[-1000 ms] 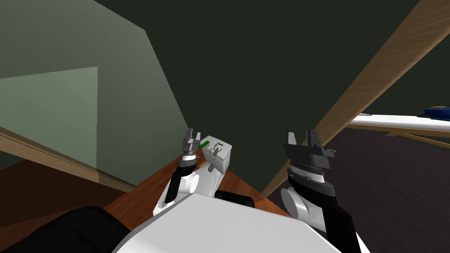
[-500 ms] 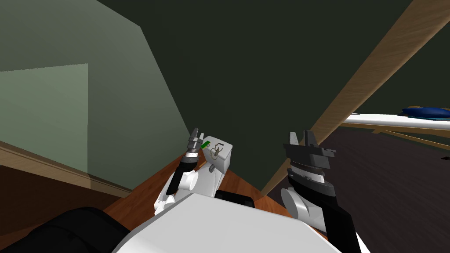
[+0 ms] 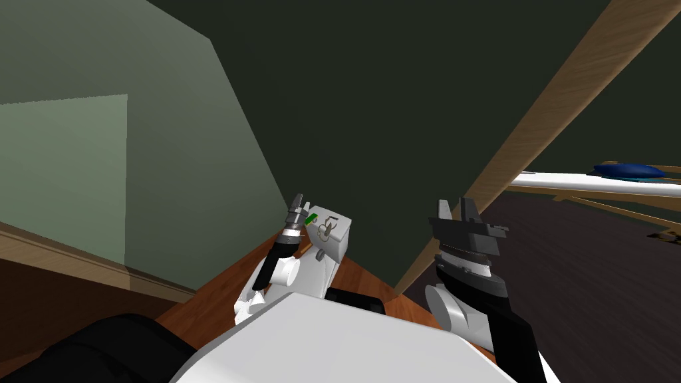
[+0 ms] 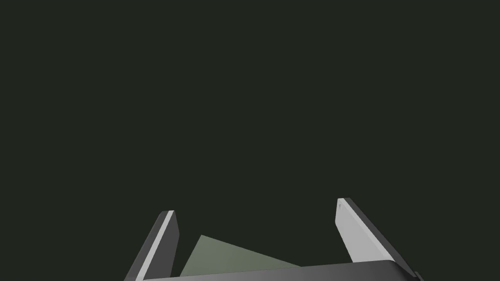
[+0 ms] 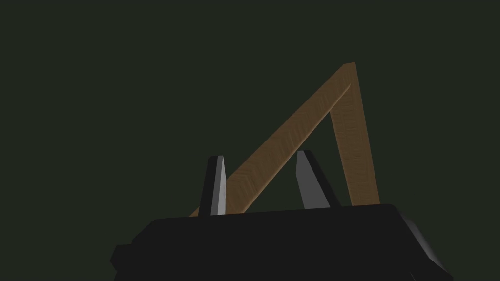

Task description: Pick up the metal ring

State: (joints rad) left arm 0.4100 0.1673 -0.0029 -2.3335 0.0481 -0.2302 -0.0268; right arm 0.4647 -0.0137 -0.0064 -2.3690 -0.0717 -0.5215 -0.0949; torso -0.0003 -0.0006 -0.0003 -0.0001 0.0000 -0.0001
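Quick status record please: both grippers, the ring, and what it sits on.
left gripper: open, empty, beside white stand
right gripper: open, empty, away from stand
ring: small grey loop on stand top, not grasped
green item: on stand edge by left gripper

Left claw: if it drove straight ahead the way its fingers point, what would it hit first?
Most likely the dark wall. It lies straight ahead of the open left claw in the left wrist view, with nothing between the two. How far off it stands cannot be judged.
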